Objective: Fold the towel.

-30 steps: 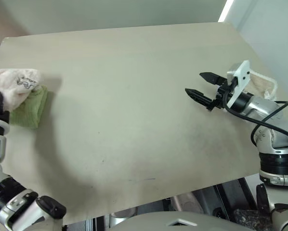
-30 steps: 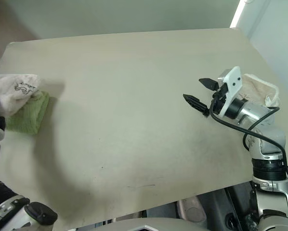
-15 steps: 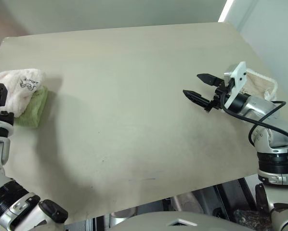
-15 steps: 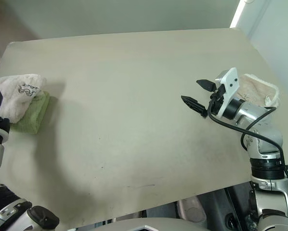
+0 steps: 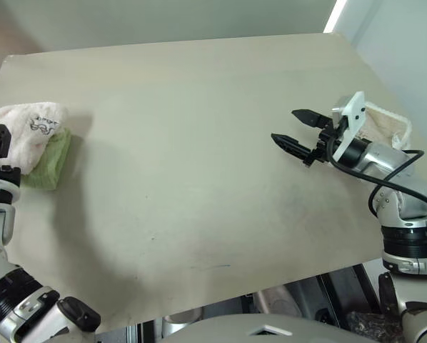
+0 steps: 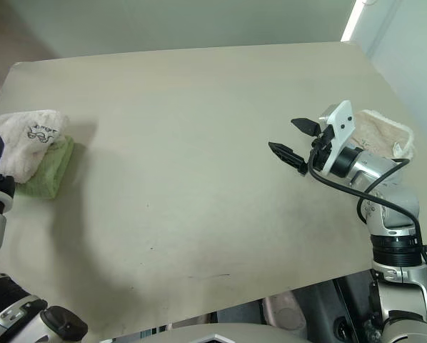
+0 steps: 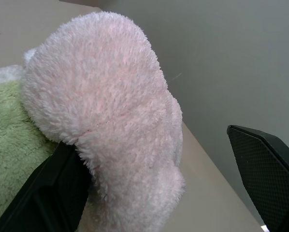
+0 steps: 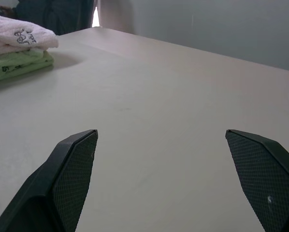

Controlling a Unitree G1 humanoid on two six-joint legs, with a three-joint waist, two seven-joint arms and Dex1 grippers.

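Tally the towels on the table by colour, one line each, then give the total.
Pale pink towel, folded, on top of the green one: 1
Green towel, folded, underneath: 1
Beige towel, at the table's right edge behind the right tool: 1
Total: 3

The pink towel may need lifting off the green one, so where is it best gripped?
Probably by the rounded folded end of the pink towel, which overhangs the green towel beside the open left gripper. Come in level from that end, one finger under the bulge and one over it; the fold is thick and free underneath.
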